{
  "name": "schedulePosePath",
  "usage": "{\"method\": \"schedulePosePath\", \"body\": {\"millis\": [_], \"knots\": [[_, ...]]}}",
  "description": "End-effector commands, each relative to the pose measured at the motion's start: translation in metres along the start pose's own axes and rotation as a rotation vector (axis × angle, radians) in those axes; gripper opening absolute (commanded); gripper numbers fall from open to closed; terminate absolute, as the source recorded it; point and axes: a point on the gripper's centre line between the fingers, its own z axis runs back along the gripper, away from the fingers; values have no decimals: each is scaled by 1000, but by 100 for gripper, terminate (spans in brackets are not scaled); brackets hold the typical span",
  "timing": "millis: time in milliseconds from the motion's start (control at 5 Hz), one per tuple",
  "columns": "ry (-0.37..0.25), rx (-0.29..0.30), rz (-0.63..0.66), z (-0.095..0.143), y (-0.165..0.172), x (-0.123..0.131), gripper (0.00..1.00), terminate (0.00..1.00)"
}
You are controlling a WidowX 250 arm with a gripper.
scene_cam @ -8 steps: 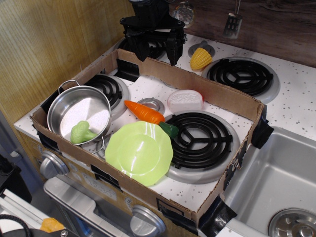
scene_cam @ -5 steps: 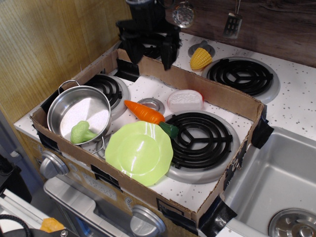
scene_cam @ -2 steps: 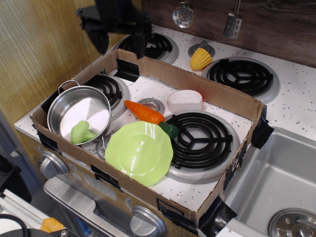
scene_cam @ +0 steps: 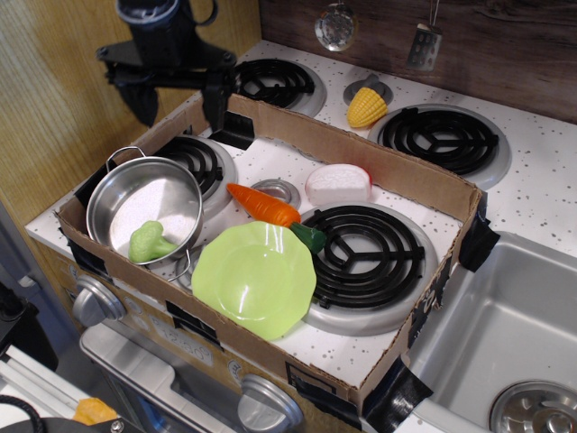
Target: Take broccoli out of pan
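The pale-green broccoli lies inside the shiny steel pan, against its near rim, at the left end of the cardboard tray. My black gripper hangs above the tray's far left corner, over the back-left burner and well above and behind the pan. Its two fingers point down, spread wide apart, with nothing between them.
A lime-green plate, an orange carrot with a dark green top and a white-and-red food piece lie in the cardboard tray. A yellow corn cob sits behind the tray. A sink lies to the right.
My gripper has swung left and nearer along the tray's far wall, from above the back burner to above the far left corner. It has stayed open. Nothing in the tray has moved.
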Motion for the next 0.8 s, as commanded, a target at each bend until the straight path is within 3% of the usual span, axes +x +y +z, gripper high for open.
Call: {"method": "schedulePosePath", "body": {"millis": [0, 400, 600], "knots": [[-51, 51, 85, 13, 16, -18, 100, 0], [-49, 65, 186, 5, 24, -35, 100, 0], [-18, 40, 228, -7, 23, -47, 100, 0]]}}
